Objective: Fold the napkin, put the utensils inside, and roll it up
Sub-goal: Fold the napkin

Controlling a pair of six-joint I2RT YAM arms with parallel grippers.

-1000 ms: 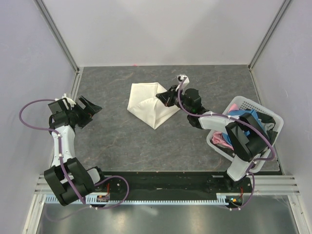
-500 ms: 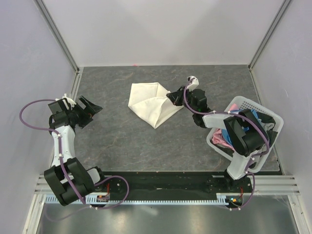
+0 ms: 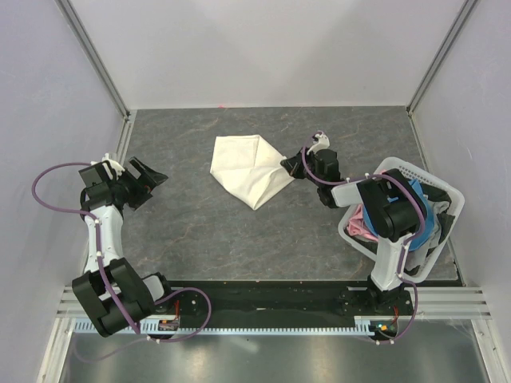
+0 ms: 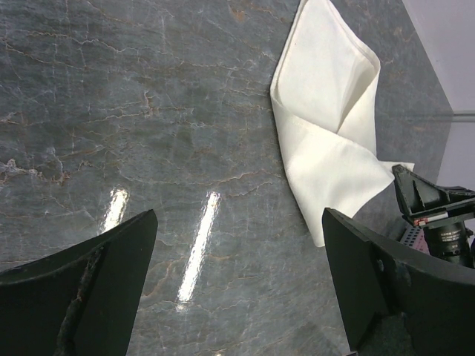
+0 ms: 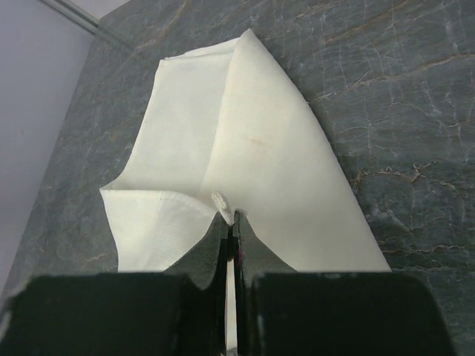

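The cream-white napkin [image 3: 247,167] lies partly folded on the dark stone table, also seen as napkin [image 4: 326,126] and napkin [image 5: 237,148]. My right gripper [image 3: 289,165] is shut on the napkin's right corner; in the right wrist view a small tuft of cloth pokes out between the closed tips of the right gripper [image 5: 228,218]. My left gripper [image 3: 148,177] stands open at the table's left, well apart from the cloth; in the left wrist view the napkin shows at the upper right, beyond its dark fingers [image 4: 82,289]. The utensils are out of view.
A white plastic basket [image 3: 447,191] at the right holds blue and pink cloths, close behind my right arm. The enclosure's pale walls stand on the left, back and right of the table [image 3: 192,231].
My right gripper has pulled the napkin's corner to the right, drawing the right flap outward. The left arm has not moved.
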